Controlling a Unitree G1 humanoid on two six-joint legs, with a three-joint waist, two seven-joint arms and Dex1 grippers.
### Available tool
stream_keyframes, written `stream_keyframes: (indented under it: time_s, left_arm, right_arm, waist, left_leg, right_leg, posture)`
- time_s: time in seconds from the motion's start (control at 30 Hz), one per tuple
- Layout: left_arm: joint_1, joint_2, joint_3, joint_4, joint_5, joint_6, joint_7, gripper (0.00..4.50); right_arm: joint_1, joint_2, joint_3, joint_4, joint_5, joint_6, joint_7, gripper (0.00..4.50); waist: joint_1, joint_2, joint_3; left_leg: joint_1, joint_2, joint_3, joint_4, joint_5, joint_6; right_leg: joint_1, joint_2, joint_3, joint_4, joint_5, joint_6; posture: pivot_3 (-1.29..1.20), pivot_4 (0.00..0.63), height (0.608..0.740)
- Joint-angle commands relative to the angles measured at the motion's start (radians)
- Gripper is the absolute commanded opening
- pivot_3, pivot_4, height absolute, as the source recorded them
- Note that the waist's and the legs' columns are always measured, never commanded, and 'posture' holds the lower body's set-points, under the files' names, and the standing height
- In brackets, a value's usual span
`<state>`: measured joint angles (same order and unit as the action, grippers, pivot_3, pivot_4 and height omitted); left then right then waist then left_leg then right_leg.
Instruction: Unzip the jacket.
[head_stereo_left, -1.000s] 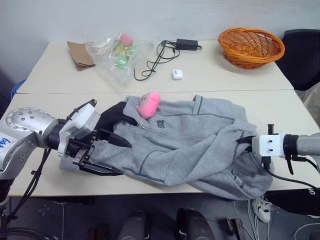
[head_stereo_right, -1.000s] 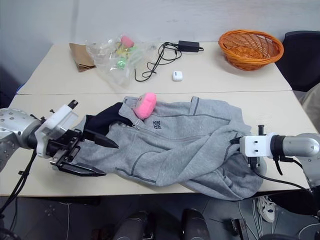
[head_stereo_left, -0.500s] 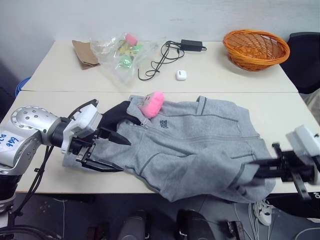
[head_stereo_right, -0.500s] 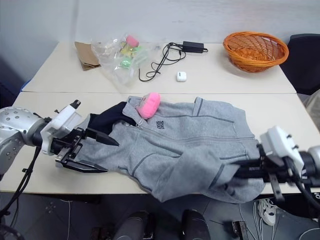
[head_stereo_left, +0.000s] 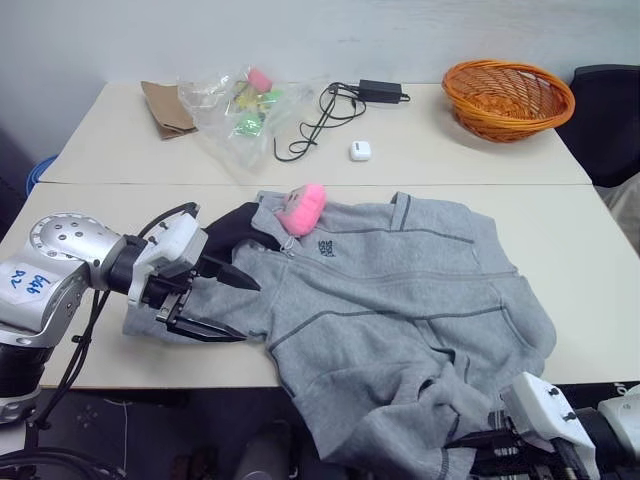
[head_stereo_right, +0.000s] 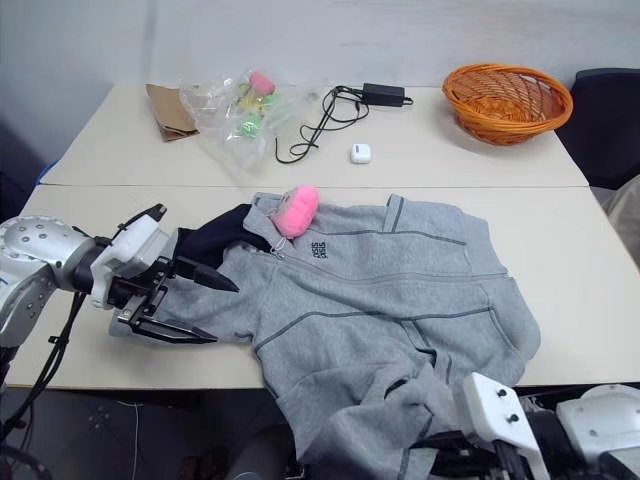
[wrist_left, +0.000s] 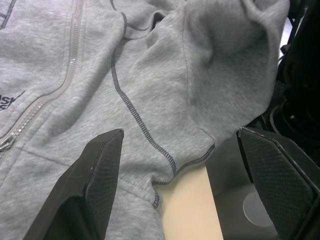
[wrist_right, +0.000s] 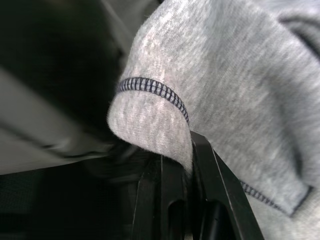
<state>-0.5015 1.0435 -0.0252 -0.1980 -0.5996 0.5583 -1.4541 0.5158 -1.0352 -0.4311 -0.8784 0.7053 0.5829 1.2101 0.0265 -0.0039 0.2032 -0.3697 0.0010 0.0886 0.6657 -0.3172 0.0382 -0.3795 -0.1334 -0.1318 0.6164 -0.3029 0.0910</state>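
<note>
**Cuff pinched, zip untouched**

Right gripper is clamped on a sleeve cuff, off the table's front edge. Left gripper gapes at the collar end, grasping nothing. Jacket lies zipped across the table, sleeve overhanging. Risk: unanchored at the collar, it could slide off.

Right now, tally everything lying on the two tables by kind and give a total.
Jacket: 1
Pink plush toy: 1
Orange wicker basket: 1
Clear plastic bag of small items: 1
Brown paper bag: 1
Black charger with cable: 1
Small white case: 1
Total: 7
</note>
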Motion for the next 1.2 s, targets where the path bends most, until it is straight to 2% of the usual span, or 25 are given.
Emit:
stream_keyframes:
  time_s: [0.03,0.1,0.27,0.33,0.4,0.47,0.53,0.63,0.7,0.83,0.93,1.03,1.07,1.17,1.2]
  left_arm:
    - [-0.023,-0.001,0.012,0.011,0.011,-0.006,-0.002,3.88]
    - [-0.039,-0.012,0.014,0.032,0.013,0.003,0.01,3.88]
    - [-0.141,-0.09,0.039,0.114,-0.001,0.064,0.103,3.88]
    - [-0.206,-0.138,0.039,0.157,0.024,0.076,0.173,3.88]
    - [-0.328,-0.231,0.033,0.252,0.064,0.118,0.319,3.88]
    - [-0.439,-0.335,0.06,0.357,0.066,0.185,0.461,3.88]
    - [-0.503,-0.396,0.069,0.423,0.077,0.246,0.549,3.88]
    - [-0.584,-0.478,-0.028,0.522,0.211,0.255,0.687,3.88]
    - [-0.62,-0.52,-0.055,0.582,0.261,0.252,0.734,3.88]
    - [-0.661,-0.586,-0.111,0.679,0.333,0.235,0.755,3.88]
    - [-0.657,-0.595,-0.196,0.717,0.437,0.157,0.756,3.88]
    - [-0.656,-0.624,-0.208,0.745,0.463,0.131,0.75,3.88]
    - [-0.655,-0.637,-0.203,0.746,0.461,0.138,0.747,3.5]
    - [-0.646,-0.663,-0.192,0.744,0.464,0.141,0.746,2.77]
    - [-0.644,-0.668,-0.189,0.743,0.465,0.142,0.747,2.35]
  right_arm:
    - [0.012,-0.045,-0.071,-0.02,0.118,0.067,0.067,0.53]
    - [0.022,-0.07,-0.134,-0.026,0.188,0.105,0.114,1.02]
    - [-0.061,-0.118,-0.261,0.013,0.299,0.151,0.146,2.81]
    - [-0.113,-0.135,-0.307,0.044,0.299,0.146,0.165,3.51]
    - [-0.215,-0.171,-0.335,0.137,0.305,0.14,0.155,4.23]
    - [-0.33,-0.195,-0.324,0.222,0.325,0.135,0.122,4.23]
    - [-0.431,-0.203,-0.282,0.277,0.348,0.146,0.063,4.23]
    - [-0.652,-0.161,-0.131,0.353,0.331,0.132,-0.128,4.23]
    - [-0.736,-0.127,-0.051,0.35,0.321,0.148,-0.214,4.23]
    - [-0.815,-0.056,0.061,0.307,0.269,0.135,-0.321,4.23]
    - [-0.852,-0.019,0.102,0.313,0.244,0.136,-0.378,4.23]
    - [-0.869,0.003,0.122,0.313,0.225,0.131,-0.397,4.23]
    - [-0.874,0.011,0.126,0.313,0.22,0.13,-0.407,4.27]
    - [-0.881,0.032,0.138,0.315,0.197,0.124,-0.431,4.27]
    - [-0.882,0.039,0.14,0.316,0.194,0.124,-0.437,4.27]
  waist:
    - [0.001,0.0,0.0]
    - [0.005,0.0,0.0]
    - [0.01,-0.003,0.001]
    - [0.014,-0.004,0.001]
    - [0.02,-0.004,0.001]
    - [0.028,-0.006,0.002]
    - [0.027,-0.006,0.002]
    - [0.017,-0.006,0.002]
    - [0.014,-0.007,0.002]
    - [0.013,-0.007,0.002]
    - [0.014,-0.007,0.002]
    - [0.014,-0.007,0.002]
    - [0.015,-0.007,0.002]
    - [0.019,-0.007,0.002]
    - [0.019,-0.007,0.002]
  left_leg:
    - [0.0,0.0,0.0,0.0,0.0,0.0]
    - [-0.001,0.0,-0.001,0.0,0.0,0.0]
    - [0.0,0.0,-0.001,0.001,-0.001,0.002]
    - [-0.001,0.0,-0.001,0.002,-0.001,0.003]
    - [-0.001,0.0,-0.001,0.002,-0.001,0.003]
    - [-0.001,-0.001,-0.001,0.004,0.0,0.004]
    - [-0.003,-0.001,-0.001,0.003,0.0,0.005]
    - [-0.002,-0.001,0.001,0.002,0.0,0.005]
    - [-0.003,-0.002,0.002,0.001,0.0,0.005]
    - [-0.01,-0.003,0.002,0.002,0.0,0.005]
    - [-0.026,-0.004,0.003,0.012,0.001,0.006]
    - [-0.027,-0.005,0.003,0.016,0.002,0.008]
    - [-0.027,-0.005,0.003,0.017,0.003,0.009]
    - [-0.027,-0.006,0.003,0.018,0.005,0.012]
    - [-0.027,-0.006,0.003,0.018,0.005,0.013]
  right_leg:
    - [0.0,0.0,0.0,0.0,0.0,0.0]
    - [0.0,0.0,-0.001,-0.001,0.0,0.0]
    - [0.002,0.0,-0.001,-0.002,0.001,0.001]
    - [0.002,0.0,-0.001,-0.003,0.002,0.001]
    - [0.002,0.0,-0.001,-0.003,0.003,0.001]
    - [0.003,0.0,-0.001,-0.003,0.004,0.002]
    - [0.002,-0.001,-0.001,-0.005,0.005,0.003]
    - [0.002,0.0,-0.001,-0.004,0.006,0.004]
    - [0.002,0.0,-0.002,-0.005,0.006,0.004]
    - [-0.004,0.003,-0.004,-0.004,0.006,0.004]
    - [-0.019,0.004,-0.005,0.004,0.006,0.005]
    - [-0.019,0.003,-0.005,0.005,0.008,0.008]
    - [-0.019,0.003,-0.004,0.005,0.009,0.01]
    - [-0.017,0.001,-0.001,0.004,0.013,0.012]
    - [-0.017,0.001,0.0,0.003,0.014,0.012]
  posture:
    - [0.0,0.15,0.74]
    - [0.0,0.15,0.74]
    - [0.0,0.15,0.74]
    - [0.0,0.15,0.74]
    - [0.0,0.15,0.74]
    - [0.0,0.15,0.74]
    - [0.0,0.15,0.74]
    - [0.0,0.15,0.74]
    - [0.0,0.15,0.74]
    - [0.0,0.15,0.74]
    - [0.0,0.15,0.74]
    - [0.0,0.15,0.74]
    - [0.0,0.15,0.74]
    - [0.0,0.15,0.74]
    - [0.0,0.15,0.74]
